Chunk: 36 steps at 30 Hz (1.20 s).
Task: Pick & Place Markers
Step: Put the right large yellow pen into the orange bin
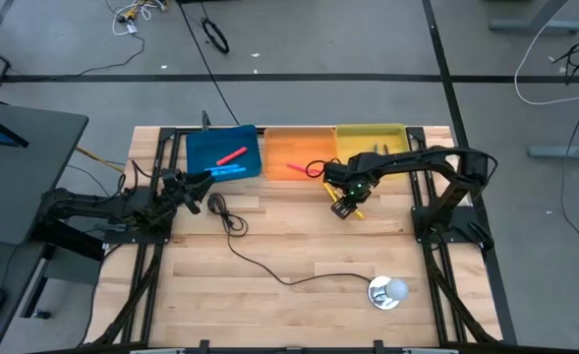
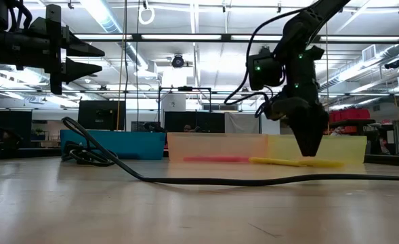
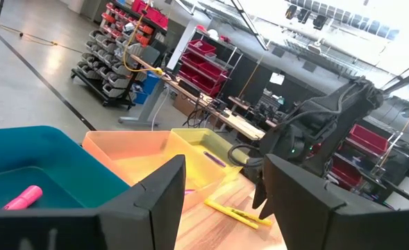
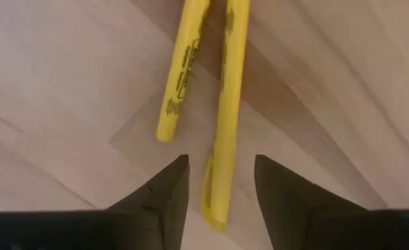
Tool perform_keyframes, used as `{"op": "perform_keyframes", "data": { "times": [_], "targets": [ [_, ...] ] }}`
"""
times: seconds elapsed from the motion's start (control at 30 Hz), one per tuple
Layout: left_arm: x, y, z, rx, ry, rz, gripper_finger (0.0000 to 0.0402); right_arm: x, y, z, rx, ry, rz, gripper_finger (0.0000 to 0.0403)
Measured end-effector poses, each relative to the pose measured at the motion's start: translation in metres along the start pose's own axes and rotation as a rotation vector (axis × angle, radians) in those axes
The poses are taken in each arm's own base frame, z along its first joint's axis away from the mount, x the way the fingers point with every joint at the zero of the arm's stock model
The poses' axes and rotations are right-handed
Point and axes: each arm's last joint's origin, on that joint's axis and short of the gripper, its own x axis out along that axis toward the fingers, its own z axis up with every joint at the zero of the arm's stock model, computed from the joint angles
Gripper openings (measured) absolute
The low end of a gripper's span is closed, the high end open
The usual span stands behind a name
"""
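Markers are the business here, and two thin yellow plastic markers [image 4: 221,104] lie side by side, nearly parallel, on the pale wooden table [image 1: 299,246], just in front of the yellow tray [image 1: 368,141]. The right hand [image 4: 220,182] hangs directly above them, fingers parted and empty. In its wrist view the nearer marker's long axis runs straight out from the gap between the fingers, so its end sits between the two tips and the fingers stand on either side of the shaft. The second yellow marker [image 4: 182,73] lies just beside it, outside one finger. In the low view the hand points down close to the table, above the yellow sticks.

The left hand [image 1: 196,187] waits by the blue tray [image 1: 220,167], open and holding nothing; it is well apart from the yellow pair, so the right arm is clearly the nearer one. A pink marker [image 1: 232,155] already lies in the blue tray, and a red marker [image 1: 299,169] lies in the orange tray [image 1: 297,138].

A straight descent looks likely to bracket the nearer marker, though the neighbour is close enough to be nudged.
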Motion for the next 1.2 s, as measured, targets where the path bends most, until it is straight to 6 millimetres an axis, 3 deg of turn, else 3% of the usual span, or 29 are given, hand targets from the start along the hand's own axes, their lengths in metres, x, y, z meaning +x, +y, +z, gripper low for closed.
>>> {"op": "perform_keyframes", "data": {
  "times": [0.27,0.5,0.97,1.2],
  "targets": [
    [0.0,0.0,0.0,0.0,0.0,0.0,0.02,0.019,0.002,0.006,-0.024,0.044,-0.019,0.0162],
    [0.0,0.0,0.0,0.0,0.0,0.0,0.02,0.021,0.002,0.008,-0.053,0.05,-0.005,0.0157],
    [0.0,0.0,0.0,0.0,0.0,0.0,0.02,0.021,0.003,0.008,-0.002,0.048,0.017,0.0016],
    [0.0,0.0,0.0,0.0,0.0,0.0,0.02,0.009,0.003,0.003,0.02,0.029,0.042,0.0013]
  ]
}}
